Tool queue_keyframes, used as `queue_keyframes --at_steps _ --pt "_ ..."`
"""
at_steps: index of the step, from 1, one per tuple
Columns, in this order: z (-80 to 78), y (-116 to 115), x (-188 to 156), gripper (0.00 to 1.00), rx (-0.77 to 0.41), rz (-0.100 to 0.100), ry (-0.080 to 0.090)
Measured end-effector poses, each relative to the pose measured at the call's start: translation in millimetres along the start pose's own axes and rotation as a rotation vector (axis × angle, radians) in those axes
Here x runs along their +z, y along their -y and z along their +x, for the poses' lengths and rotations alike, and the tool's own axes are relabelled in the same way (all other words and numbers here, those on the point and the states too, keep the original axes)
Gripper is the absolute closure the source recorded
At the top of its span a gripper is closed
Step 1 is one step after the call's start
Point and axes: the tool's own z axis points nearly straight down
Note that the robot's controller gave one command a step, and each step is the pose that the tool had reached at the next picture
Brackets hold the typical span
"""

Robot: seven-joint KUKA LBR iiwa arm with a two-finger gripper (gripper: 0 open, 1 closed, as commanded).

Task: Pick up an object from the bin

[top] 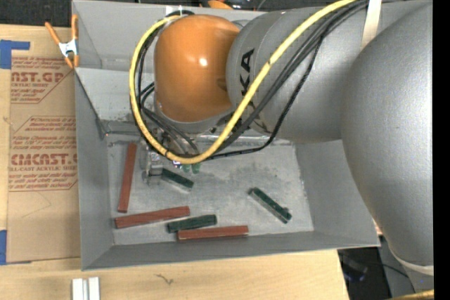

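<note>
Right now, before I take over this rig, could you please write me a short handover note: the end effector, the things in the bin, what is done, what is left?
End effector: low over the left part of the bin; whether it grips anything cannot be told.
Nearest thing: short dark green stick, lying on the floor just right of it.
Others: left red-brown stick; near the front wall, front-left red-brown stick, front green stick, front red-brown stick; right green stick lies apart.
Done: nothing visibly lifted.
Left: grasp one stick and lift it out.
</note>
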Motion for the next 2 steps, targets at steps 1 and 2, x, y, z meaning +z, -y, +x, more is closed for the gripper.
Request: queue_keyframes --at_steps 1,2 --pt "1.1 0 -1 0.00 -0.001 0.001 -0.001" --pt "29.9 5 131 0.00 0.106 0.004 -0.011"
